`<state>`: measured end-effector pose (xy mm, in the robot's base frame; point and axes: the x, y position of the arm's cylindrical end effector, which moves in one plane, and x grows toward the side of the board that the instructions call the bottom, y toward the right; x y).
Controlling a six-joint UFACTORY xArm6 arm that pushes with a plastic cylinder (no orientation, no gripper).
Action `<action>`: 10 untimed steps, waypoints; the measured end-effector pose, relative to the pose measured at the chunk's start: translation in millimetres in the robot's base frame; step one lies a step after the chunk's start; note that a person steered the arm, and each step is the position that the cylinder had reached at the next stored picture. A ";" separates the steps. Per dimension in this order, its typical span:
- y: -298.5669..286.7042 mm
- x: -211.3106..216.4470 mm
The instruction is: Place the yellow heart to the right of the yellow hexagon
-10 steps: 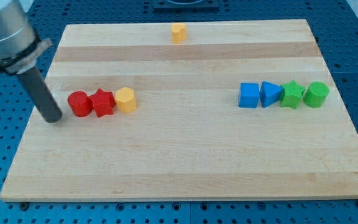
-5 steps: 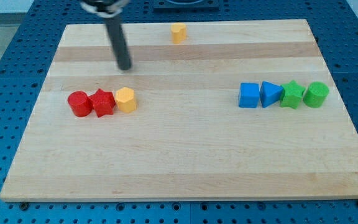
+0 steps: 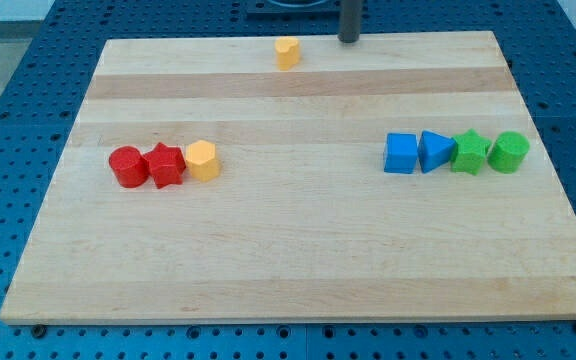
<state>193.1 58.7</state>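
So going from the view's left: there's a little row of three blocks touching each other, a red cylinder (image 3: 127, 166), then a red star (image 3: 166, 165), then the yellow hexagon (image 3: 202, 160) on the right end of that row. The space just to the right of the hexagon is bare wood, which is where the heart has to end up.

Up near the top edge of the wooden board (image 3: 298, 270), a bit left of centre, sits the yellow heart (image 3: 287, 52), all by itself and well apart from the hexagon. Just to its right, at the very top edge, is my tip (image 3: 349, 40), near the heart but not touching it. No gripper on this rig, so there's nothing to open or close, it's just a rod.

Far over on the view's right there's another row: blue cube (image 3: 401, 154), blue triangle (image 3: 434, 151), green star (image 3: 470, 152), green cylinder (image 3: 509, 151). Not involved.

My read: this is the approach step, no pushing yet. The tip sits up and right of the heart, which looks like a decent side to shove it down and leftward from. The next move calls for getting right behind the heart and steering it down toward the hexagon's right side without bumping the hexagon itself.
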 end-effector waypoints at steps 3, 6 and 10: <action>-60.5 25.9; -116.1 27.6; -102.4 78.8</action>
<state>271.9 -43.7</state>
